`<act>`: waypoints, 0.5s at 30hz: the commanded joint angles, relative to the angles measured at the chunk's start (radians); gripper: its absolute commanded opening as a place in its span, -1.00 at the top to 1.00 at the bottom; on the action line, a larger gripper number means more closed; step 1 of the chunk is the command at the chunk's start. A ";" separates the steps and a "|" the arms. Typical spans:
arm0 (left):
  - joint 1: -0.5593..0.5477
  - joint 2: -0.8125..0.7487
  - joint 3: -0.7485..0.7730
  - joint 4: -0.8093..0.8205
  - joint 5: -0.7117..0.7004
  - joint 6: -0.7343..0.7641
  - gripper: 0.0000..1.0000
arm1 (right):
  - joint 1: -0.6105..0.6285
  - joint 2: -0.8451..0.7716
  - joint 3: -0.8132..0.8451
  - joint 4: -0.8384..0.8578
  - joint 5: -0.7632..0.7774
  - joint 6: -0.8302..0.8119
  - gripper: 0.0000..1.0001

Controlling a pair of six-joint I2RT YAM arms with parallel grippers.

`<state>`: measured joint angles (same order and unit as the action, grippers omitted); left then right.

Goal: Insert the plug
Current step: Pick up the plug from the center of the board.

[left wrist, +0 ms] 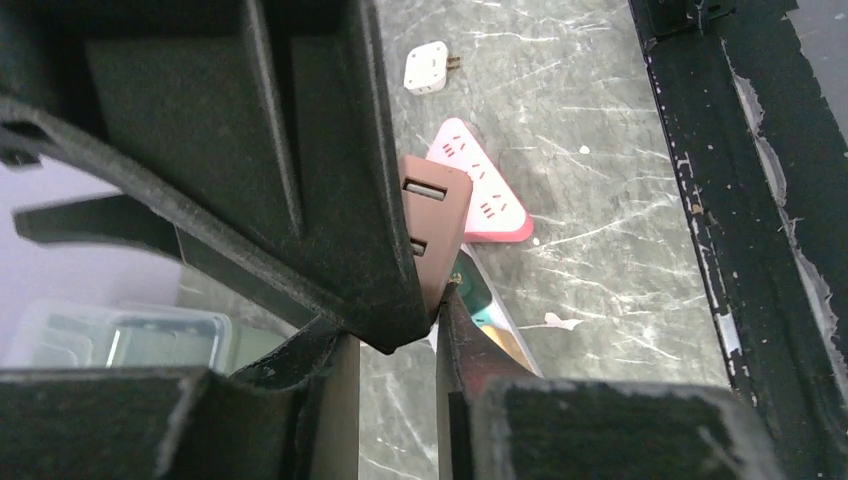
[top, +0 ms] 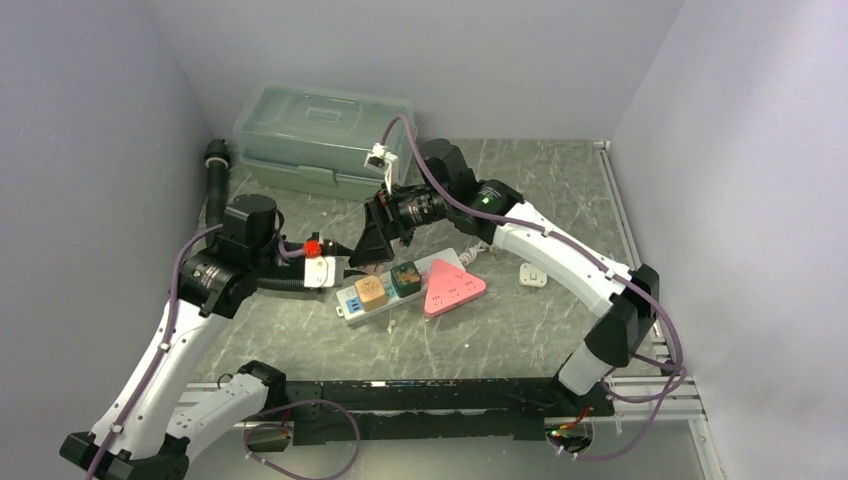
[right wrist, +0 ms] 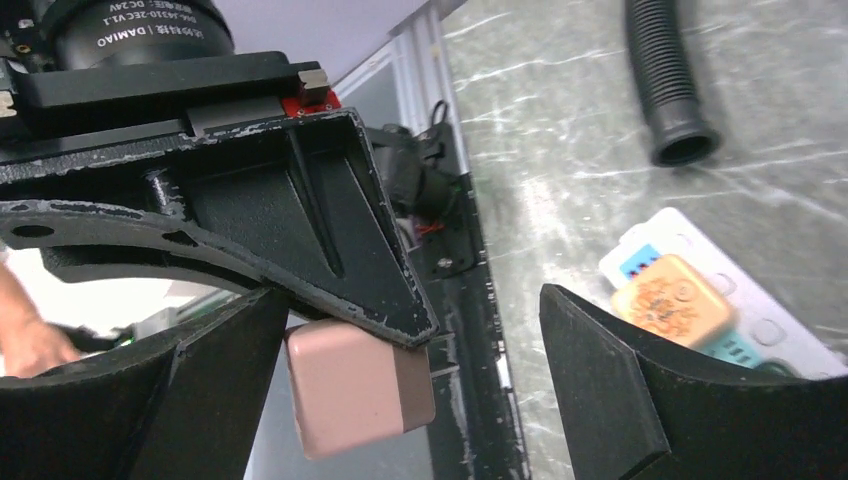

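A translucent pale-green plastic storage box (top: 325, 140) with a latched lid stands in the far left corner of the grey marble-patterned bench (top: 560, 200), its long side along the far edge. A black corrugated plastic hose (top: 213, 185) runs down the left edge from beside that box; the right wrist view shows its open round end (right wrist: 665, 80) resting on the bench top. A flat pink triangular socket block with rounded corners (top: 452, 286) lies near the middle, and a small white square adapter (top: 533, 275) lies apart from it toward the right edge. A scuffed black metal rail (top: 440, 395) spans the near edge.
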<state>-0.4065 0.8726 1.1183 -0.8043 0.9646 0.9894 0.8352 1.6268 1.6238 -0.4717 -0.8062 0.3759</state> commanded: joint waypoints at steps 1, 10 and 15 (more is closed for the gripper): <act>-0.005 0.008 -0.014 0.075 -0.016 -0.218 1.00 | -0.021 -0.091 -0.013 -0.016 0.221 -0.068 -0.99; -0.005 0.034 -0.073 0.063 -0.001 -0.496 1.00 | -0.022 -0.319 -0.134 -0.008 0.302 -0.209 -0.99; -0.005 0.075 -0.064 0.088 -0.015 -0.637 1.00 | 0.002 -0.275 -0.086 -0.091 0.219 -0.267 -0.92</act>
<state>-0.4072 0.9222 1.0454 -0.7654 0.9398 0.5278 0.8165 1.3052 1.4986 -0.5137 -0.5415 0.1940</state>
